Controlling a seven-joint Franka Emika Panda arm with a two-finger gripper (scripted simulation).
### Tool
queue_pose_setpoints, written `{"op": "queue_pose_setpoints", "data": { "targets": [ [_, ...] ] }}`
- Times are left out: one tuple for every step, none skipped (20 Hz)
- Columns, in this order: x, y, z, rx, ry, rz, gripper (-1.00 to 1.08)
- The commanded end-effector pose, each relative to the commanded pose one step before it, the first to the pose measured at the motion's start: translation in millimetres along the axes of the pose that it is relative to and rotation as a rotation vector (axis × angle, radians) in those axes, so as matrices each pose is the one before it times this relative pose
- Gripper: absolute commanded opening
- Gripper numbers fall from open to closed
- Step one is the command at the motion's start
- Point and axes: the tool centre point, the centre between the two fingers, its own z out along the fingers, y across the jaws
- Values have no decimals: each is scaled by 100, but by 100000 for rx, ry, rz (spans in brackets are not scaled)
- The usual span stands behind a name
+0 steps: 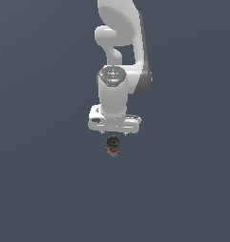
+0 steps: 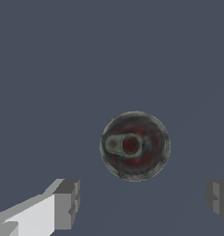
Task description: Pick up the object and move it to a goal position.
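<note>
Nearest us, the white two-fingered gripper [image 2: 141, 203] hangs spread wide and empty, its grey fingertips [image 2: 67, 203] well apart. Beyond them, the small upright can with a dark pull-tab top and red label [image 2: 134, 145] stands on the plain slate-blue tabletop [image 2: 49, 69]. We judge this the approach step: next, centre over the can, descend, close.

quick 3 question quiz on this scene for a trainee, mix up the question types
1. True or false: the gripper is shut on the can.
2. In the wrist view, which part of the can faces the camera? A) its top B) its side label C) its base
3. Fill in: both fingers are ____ of the can.

Key: 1 false, the jaws stand wide apart. 2 A. 3 clear.
</note>
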Motion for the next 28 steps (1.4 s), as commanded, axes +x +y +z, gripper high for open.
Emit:
{"op": "queue_pose_setpoints", "data": {
  "targets": [
    [668, 76, 657, -100, 630, 3891, 100],
    [230, 18, 227, -29, 229, 1346, 100],
    [204, 13, 205, -25, 205, 1202, 100],
    [179, 10, 183, -21, 182, 1061, 100],
    [154, 8, 159, -18, 158, 920, 100],
    [129, 4, 136, -14, 134, 776, 100],
    [105, 3, 112, -12, 110, 635, 100],
    [81, 3, 87, -9, 86, 495, 100],
    [58, 0, 63, -6, 61, 350, 100],
    [35, 3, 37, -4, 37, 215, 100],
    [11, -1, 13, -1, 12, 68, 100],
    [-88, 8, -43, -7, -139, -442, 100],
    [0, -2, 38, 0, 0, 0, 100],
    [-1, -6, 112, 0, 0, 0, 100],
    [-2, -10, 187, 0, 0, 0, 100],
    [1, 28, 249, 0, 20, 66, 100],
    [-6, -17, 337, 0, 0, 0, 100],
    [-4, 21, 400, -1, 20, 66, 100],
    [-12, -24, 487, 0, 0, 0, 100],
    [-11, 14, 547, -1, 20, 66, 100],
    [-12, 13, 572, -1, 20, 66, 100],
    [-9, 16, 504, -1, 20, 66, 100],
    [-9, -23, 446, 0, 0, 0, 100],
    [3, 21, 363, 0, 20, 66, 100],
    [6, -18, 305, 0, 0, 0, 100],
    [15, -16, 235, 0, 0, 0, 100],
    [32, 28, 150, 5, 21, 66, 100],
    [36, -12, 93, 0, 0, 0, 100]
  ]
}}
